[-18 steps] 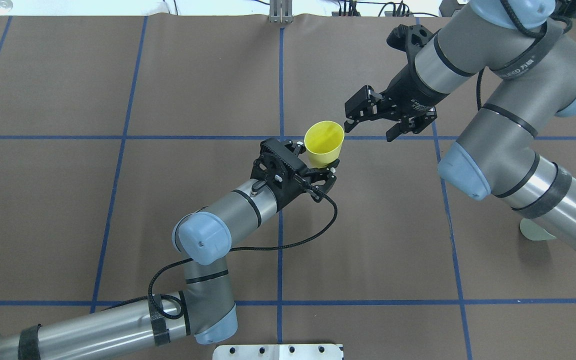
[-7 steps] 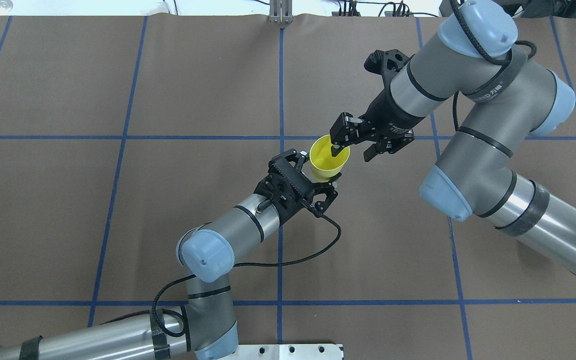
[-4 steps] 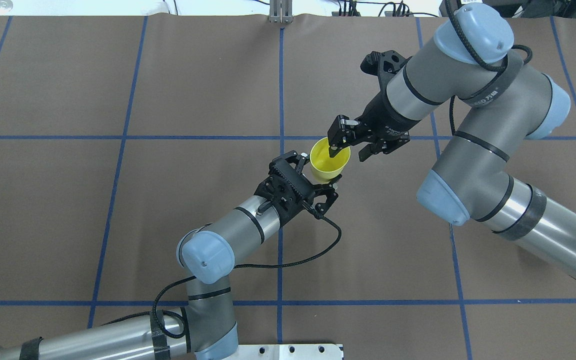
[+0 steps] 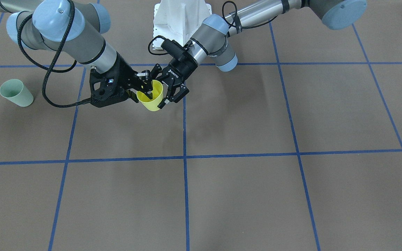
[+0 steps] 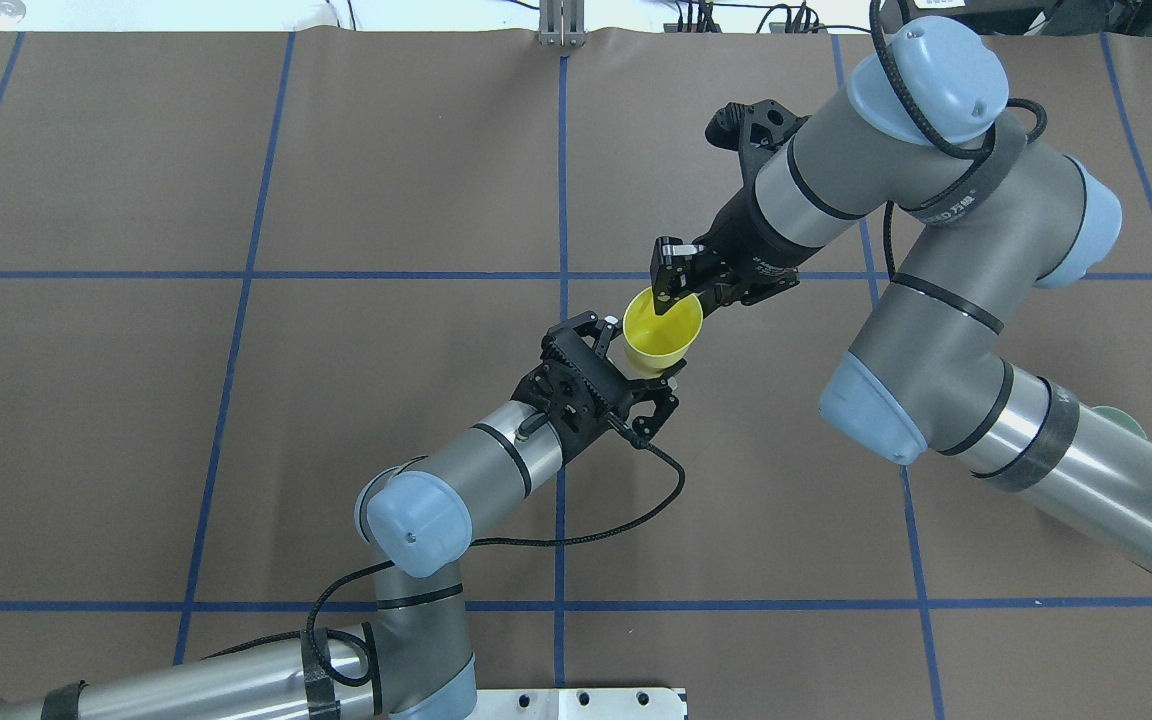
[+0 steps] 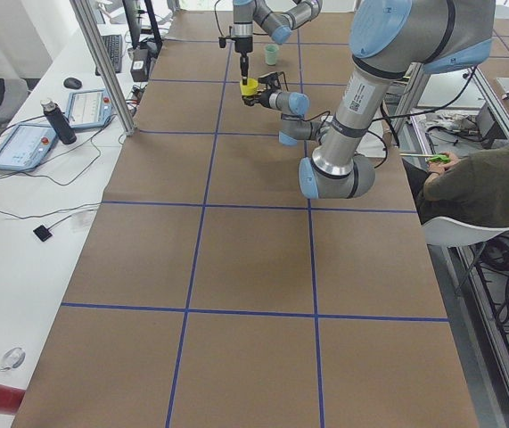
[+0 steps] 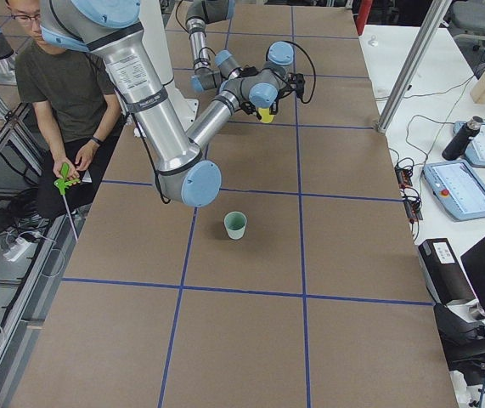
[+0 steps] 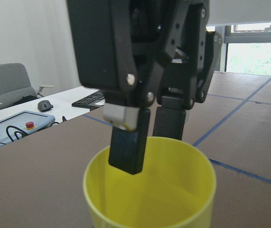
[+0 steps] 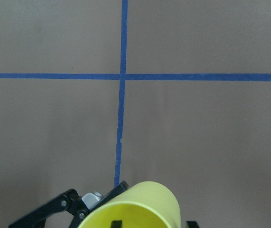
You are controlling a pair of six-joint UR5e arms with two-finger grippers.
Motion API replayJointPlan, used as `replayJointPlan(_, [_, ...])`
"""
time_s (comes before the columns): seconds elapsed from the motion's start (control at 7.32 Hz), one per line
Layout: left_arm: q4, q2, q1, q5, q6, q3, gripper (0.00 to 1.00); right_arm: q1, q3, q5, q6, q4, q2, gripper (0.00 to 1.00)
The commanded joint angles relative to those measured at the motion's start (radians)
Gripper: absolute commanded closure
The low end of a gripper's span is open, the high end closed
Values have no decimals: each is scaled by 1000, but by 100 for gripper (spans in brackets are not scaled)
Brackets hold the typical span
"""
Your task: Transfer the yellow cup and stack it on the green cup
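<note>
Over the middle of the table [image 5: 236, 400], the right gripper [image 5: 680, 290] is closing on the far rim of the yellow cup [image 5: 663, 330], one finger dipping inside and its partner staying outside. The left gripper [image 5: 636, 354] is clamping the cup's lower body and holding it aloft, mouth tilted up. A hand-over appears to be under way: the receiving arm needs a firm bite on the thin wall before the giving fingers are spreading. The release should be coming slowly, so the light plastic is not springing or twisting free. The left wrist and front-facing cameras are showing the straddle plainly, a dark pad hanging within the yellow mouth; from overhead the outer finger is hiding under the wrist. The front-facing camera is showing the green cup [image 4: 16, 92] standing upright on the table, well apart on the right arm's side, whereas overhead only a pale sliver is peeking from behind that arm.
</note>
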Motion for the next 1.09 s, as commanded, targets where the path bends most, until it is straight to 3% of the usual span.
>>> replayJointPlan(0.0, [0, 1, 1, 0, 0, 0, 100, -3, 4, -6, 2, 0, 0, 66])
replayJointPlan(0.27, [0, 1, 1, 0, 0, -1, 100, -3, 4, -8, 3, 0, 0, 100])
replayJointPlan(0.41, [0, -1, 1, 0, -2, -3, 66, -3, 4, -8, 3, 0, 0, 100])
replayJointPlan(0.55, [1, -2, 1, 0, 4, -3, 22, -3, 4, -9, 3, 0, 0, 100])
replayJointPlan(0.68, [3, -1, 0, -2, 6, -3, 1, 1, 4, -9, 3, 0, -4, 100])
replayJointPlan(0.96, [0, -1, -2, -2, 6, -7, 1, 72, 2, 0, -9, -1, -12, 100])
